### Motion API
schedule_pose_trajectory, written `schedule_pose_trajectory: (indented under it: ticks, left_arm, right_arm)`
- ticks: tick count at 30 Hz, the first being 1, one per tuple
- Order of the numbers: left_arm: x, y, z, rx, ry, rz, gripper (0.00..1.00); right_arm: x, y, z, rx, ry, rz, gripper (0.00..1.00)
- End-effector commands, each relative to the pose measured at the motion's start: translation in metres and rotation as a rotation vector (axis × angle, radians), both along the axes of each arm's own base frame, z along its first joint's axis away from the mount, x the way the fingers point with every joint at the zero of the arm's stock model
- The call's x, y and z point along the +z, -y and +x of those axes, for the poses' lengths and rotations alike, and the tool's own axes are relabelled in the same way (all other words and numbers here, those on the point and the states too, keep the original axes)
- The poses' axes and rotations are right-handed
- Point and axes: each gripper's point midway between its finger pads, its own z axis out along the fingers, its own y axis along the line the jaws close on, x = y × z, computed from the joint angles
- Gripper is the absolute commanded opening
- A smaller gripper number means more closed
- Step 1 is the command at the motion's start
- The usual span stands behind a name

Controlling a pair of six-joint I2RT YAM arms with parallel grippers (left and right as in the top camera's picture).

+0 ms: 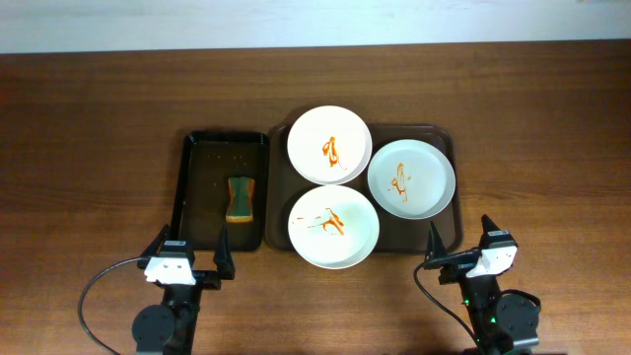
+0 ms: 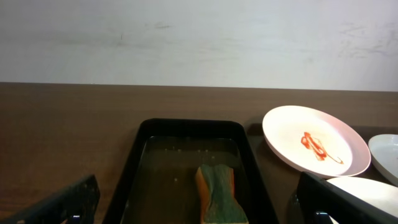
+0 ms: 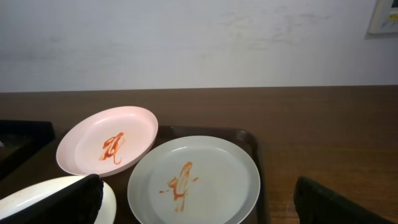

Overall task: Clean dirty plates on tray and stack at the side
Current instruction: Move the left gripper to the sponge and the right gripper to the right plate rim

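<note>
Three plates with orange sauce squiggles lie on the brown tray [image 1: 446,138]: a pale pink one at the back [image 1: 329,145], a pale mint one at the right [image 1: 412,177] and a white one at the front [image 1: 333,227]. The back plate leans on the tray's rim in the left wrist view [image 2: 314,140]. The right wrist view shows the mint plate [image 3: 194,180] and the back plate [image 3: 107,147]. My left gripper [image 1: 191,254] is open and empty near the table's front edge, in front of the black tray. My right gripper [image 1: 461,241] is open and empty just in front of the brown tray.
A smaller black tray [image 1: 197,148] stands left of the brown tray. It holds an orange and green sponge [image 1: 240,197], which also shows in the left wrist view [image 2: 219,196]. A pale wall rises behind the table.
</note>
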Motion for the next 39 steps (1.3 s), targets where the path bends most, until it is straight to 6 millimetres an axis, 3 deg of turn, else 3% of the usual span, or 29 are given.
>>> schedule_pose_trajectory:
  ticks: [1, 34, 37, 39]
  left_arm:
    - [-0.002, -0.002, 0.000, 0.005, -0.001, 0.016, 1.00]
    - [-0.002, 0.001, 0.000, -0.010, -0.002, 0.015, 1.00]
    - [-0.009, 0.001, -0.001, -0.011, -0.087, 0.017, 1.00]
    - [-0.001, 0.001, 0.000, -0.011, -0.196, 0.021, 1.00]
  right_arm:
    - [-0.002, -0.002, 0.000, 0.010, -0.004, 0.004, 0.98]
    - [0.001, -0.004, -0.001, 0.023, 0.007, 0.007, 0.98]
    - [0.010, -0.006, -0.003, 0.032, -0.020, 0.062, 0.98]
    - [0.020, -0.007, -0.006, 0.036, -0.108, 0.054, 0.98]
